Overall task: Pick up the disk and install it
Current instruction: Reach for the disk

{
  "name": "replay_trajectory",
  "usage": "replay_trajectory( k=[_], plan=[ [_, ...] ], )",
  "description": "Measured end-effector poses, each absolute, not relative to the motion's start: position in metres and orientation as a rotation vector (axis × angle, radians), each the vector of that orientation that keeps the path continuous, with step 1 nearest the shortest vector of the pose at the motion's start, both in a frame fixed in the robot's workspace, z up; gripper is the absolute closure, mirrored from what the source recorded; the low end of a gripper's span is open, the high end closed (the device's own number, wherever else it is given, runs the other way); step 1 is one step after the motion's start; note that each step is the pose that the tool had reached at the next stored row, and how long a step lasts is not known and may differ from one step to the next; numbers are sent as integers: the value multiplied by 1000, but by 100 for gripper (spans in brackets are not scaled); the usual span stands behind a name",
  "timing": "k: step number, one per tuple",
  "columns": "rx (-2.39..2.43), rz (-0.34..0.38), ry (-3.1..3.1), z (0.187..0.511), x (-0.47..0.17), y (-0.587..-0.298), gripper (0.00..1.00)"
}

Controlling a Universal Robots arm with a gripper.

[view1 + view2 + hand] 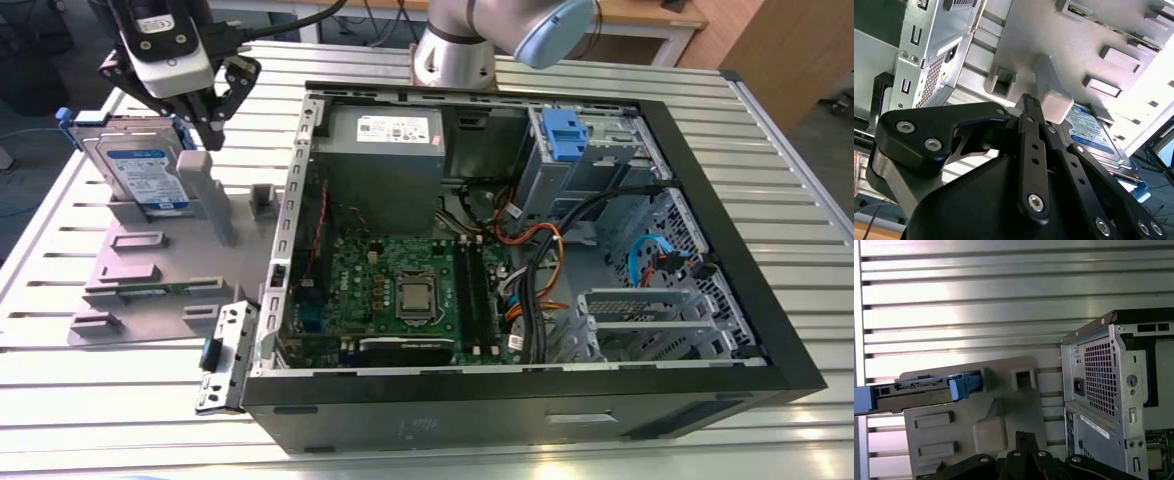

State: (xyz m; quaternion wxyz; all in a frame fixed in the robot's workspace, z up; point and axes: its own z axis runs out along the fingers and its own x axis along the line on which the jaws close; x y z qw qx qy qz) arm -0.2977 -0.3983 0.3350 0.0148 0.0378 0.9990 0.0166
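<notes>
My gripper hangs outside the computer case, off the case's side at the exterior view's left, and its fingers are drawn together with nothing between them. In both wrist views the black fingertips meet at one point. The disk is out of the case, propped on edge and leaning on a grey fixture plate. The plate lies flat on the slatted metal table, just beside the case. The disk's white-and-blue label faces outward, and its blue carrier frame shows along the edges. It sits on the part of the plate farther from the case, and my fingertips are between it and the case, near its upper corner. They are just above a grey upright post of the plate, and I cannot tell whether they touch it. The second wrist view shows the label face of the disk past that post. The first wrist view shows the disk edge-on, with the case's perforated wall apart from it.
</notes>
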Motion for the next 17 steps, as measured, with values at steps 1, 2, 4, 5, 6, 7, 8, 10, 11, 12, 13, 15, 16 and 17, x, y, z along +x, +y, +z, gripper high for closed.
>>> replay_trajectory(
  k=[1,2,4,5,6,7,8,10,11,12,13,15,16,17],
  plan=[
    [118,52,3109,335,-298,-398,89],
    [118,52,3109,335,-299,-398,89],
    [118,52,3109,335,-301,-398,89],
    [118,52,3109,335,-301,-398,89],
    [118,52,3109,335,-302,-398,89],
    [117,52,3109,335,-302,-398,89],
    [117,52,3109,335,-303,-398,89],
    [118,52,3109,335,-304,-398,89],
    [117,52,3109,335,-304,-398,89],
    [118,52,3109,335,-305,-398,89],
    [118,52,3109,335,-305,-398,89],
    [118,52,3109,335,-306,-398,89],
    [118,52,3109,335,-306,-398,89],
    [118,52,3109,335,-307,-398,89]
  ],
)
